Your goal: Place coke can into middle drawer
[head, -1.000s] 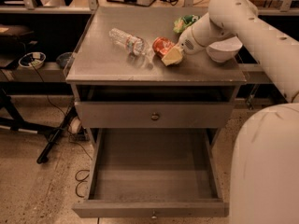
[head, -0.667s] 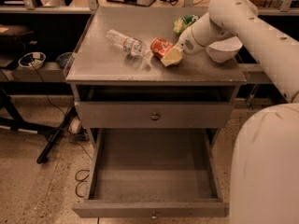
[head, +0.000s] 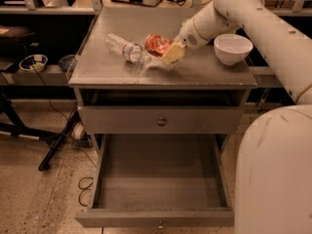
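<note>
Coke can [head: 157, 44] is seen at the cabinet top [head: 204, 72], far-centre, tilted, touching the gripper [head: 169, 53], which reaches in from the right. Whether the gripper is clamped on the can or merely against it cannot be told. Water bottle [head: 126, 48] lies on its side just left of the can, possibly touching it. White bowl [head: 233, 48] sits to the right, under the arm. Middle drawer [head: 156, 179] is pulled fully open low and near, nothing seen inside; the upper drawer [head: 162, 121] is shut. Step in hand is judged to be the lift. A firm hold across the can body should be confirmed before the lift goes on, the bottle should not be dragged along, and the can should be raised clear of the top's near edge, then lowered into the drawer's middle before release.
</note>
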Robot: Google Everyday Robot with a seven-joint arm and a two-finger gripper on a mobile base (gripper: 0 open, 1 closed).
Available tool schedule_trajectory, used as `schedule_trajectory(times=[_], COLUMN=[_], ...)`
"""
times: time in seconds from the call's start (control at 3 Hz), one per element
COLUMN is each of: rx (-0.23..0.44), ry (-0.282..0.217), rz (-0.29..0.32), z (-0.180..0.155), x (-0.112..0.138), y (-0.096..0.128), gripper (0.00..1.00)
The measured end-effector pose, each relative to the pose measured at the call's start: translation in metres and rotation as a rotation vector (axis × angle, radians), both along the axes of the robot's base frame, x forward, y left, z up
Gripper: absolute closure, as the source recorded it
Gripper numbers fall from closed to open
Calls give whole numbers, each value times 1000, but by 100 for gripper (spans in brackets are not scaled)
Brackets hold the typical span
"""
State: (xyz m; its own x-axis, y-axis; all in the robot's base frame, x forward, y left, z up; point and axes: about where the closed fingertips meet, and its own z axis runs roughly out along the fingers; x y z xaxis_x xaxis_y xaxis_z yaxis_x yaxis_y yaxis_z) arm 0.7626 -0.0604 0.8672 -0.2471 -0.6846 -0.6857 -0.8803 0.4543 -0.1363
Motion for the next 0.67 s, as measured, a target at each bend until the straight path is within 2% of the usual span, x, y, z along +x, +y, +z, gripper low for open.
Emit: schedule_trajectory(times=[0.33, 0.67], rx=[-16, 12], ry=[-32, -74], rz=[25, 117], z=[14, 43], x=[1, -3], y=[5, 15], gripper=[100, 100])
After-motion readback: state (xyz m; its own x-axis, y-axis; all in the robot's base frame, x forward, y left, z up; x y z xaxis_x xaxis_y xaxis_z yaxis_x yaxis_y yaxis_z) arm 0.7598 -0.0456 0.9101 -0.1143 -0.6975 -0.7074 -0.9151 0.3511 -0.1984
